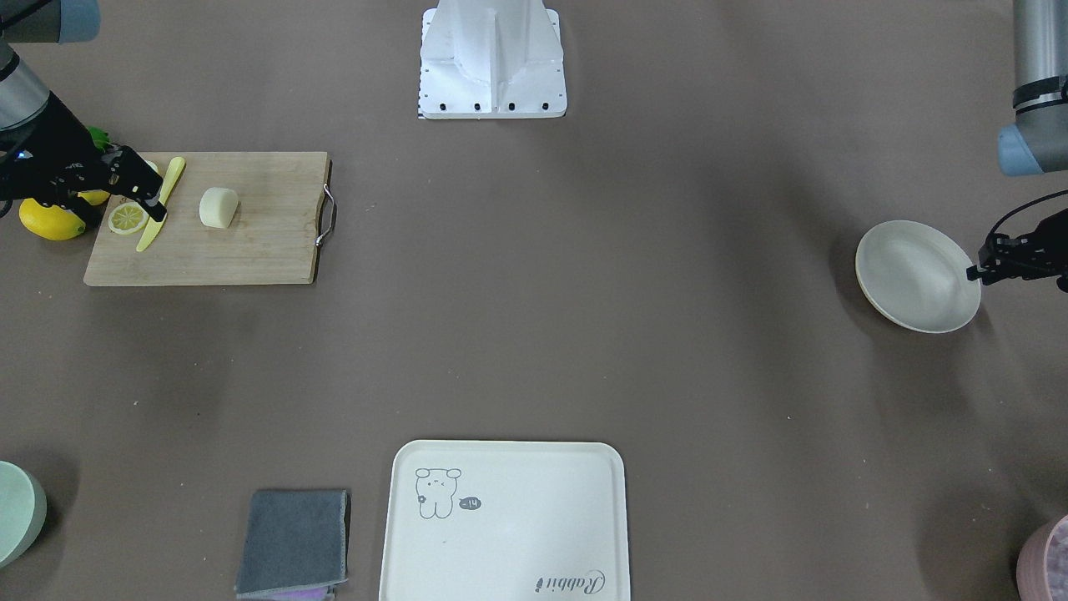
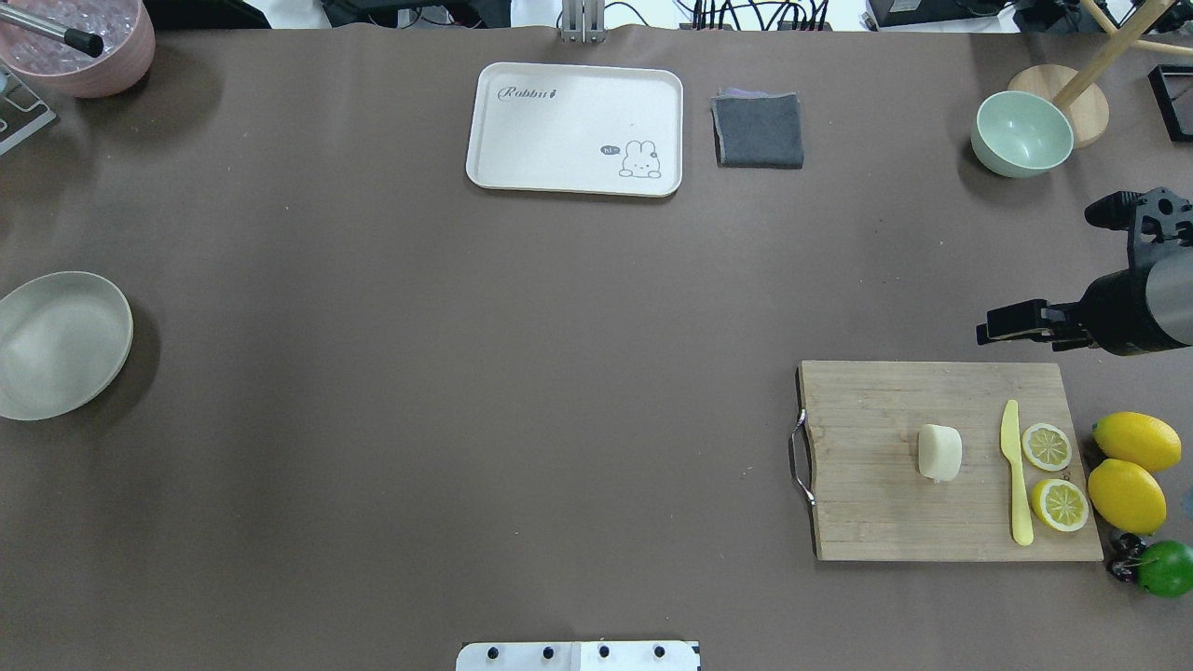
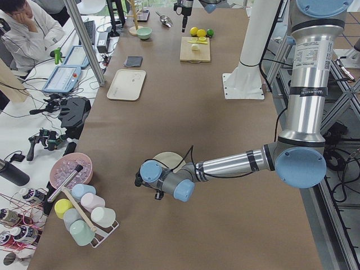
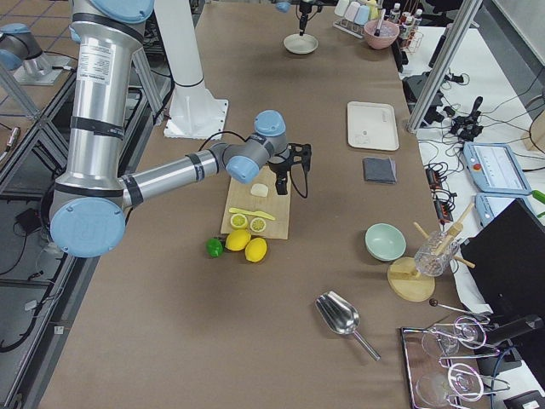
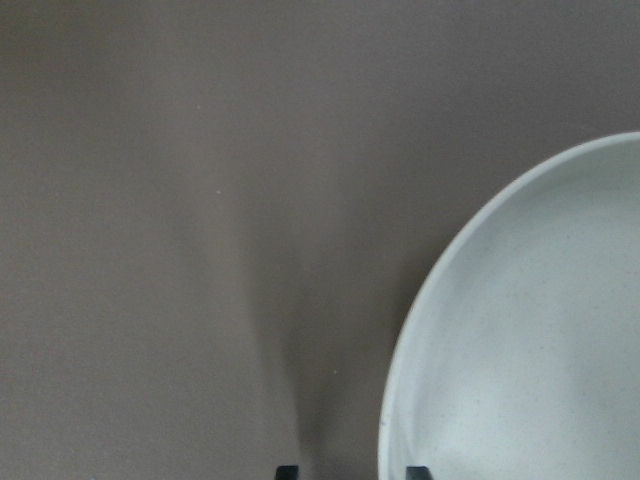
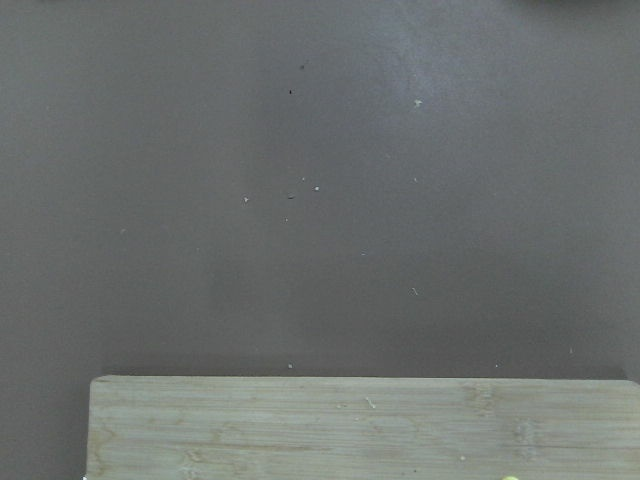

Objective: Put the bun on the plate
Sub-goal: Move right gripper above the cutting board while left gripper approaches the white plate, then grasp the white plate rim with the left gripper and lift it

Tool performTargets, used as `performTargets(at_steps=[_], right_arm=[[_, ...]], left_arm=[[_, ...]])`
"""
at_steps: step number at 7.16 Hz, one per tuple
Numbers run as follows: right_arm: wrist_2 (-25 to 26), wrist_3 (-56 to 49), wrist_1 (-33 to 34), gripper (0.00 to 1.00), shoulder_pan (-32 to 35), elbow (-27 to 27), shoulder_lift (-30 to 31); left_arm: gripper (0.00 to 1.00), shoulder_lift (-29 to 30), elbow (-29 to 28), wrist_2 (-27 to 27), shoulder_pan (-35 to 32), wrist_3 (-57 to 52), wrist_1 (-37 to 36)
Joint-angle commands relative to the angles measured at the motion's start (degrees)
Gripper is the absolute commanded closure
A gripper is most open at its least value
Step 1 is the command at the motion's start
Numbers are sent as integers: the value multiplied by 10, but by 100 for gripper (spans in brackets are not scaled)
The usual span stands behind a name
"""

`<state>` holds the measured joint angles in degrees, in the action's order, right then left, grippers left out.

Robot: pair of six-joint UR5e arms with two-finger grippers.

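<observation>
The pale cream bun [image 2: 939,452] lies on the wooden cutting board [image 2: 885,503] at the table's right side. It shows again as the bun [image 1: 219,207]. My right gripper [image 2: 990,331] hangs raised over the board's far edge, apart from the bun; it looks open, and its fingers stay out of its wrist view. The round cream plate [image 2: 58,343] rests bare at the table's left edge. My left gripper [image 1: 974,273] is closing at the plate's [image 5: 530,330] outer rim, which shows between the two fingertips [image 5: 287,470].
On the board lie a yellow knife [image 2: 1016,485] and two lemon slices [image 2: 1047,446]; beside it are two lemons [image 2: 1128,494] and a lime [image 2: 1165,567]. At the far edge stand a rabbit tray [image 2: 559,140], grey cloth [image 2: 759,130], green bowl [image 2: 1021,135] and pink bowl [image 2: 93,56].
</observation>
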<state>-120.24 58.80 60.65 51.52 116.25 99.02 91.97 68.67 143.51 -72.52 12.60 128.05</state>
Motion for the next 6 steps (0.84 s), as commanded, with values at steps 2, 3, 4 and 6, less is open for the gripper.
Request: performTargets(at_steps=[2,3,4,6], right_arm=[[0,0,0,0,1,0,-1],[0,0,0,0,1,1,0],[0,0,0,0,1,3,0],[0,1,0,0,1,5,0]], left_arm=[[97,1,6,16,1,2,0],[100,7,16,28,1,24,0],[100,11,38,31,1,75,1],[100,15,96,35,1,151,1]])
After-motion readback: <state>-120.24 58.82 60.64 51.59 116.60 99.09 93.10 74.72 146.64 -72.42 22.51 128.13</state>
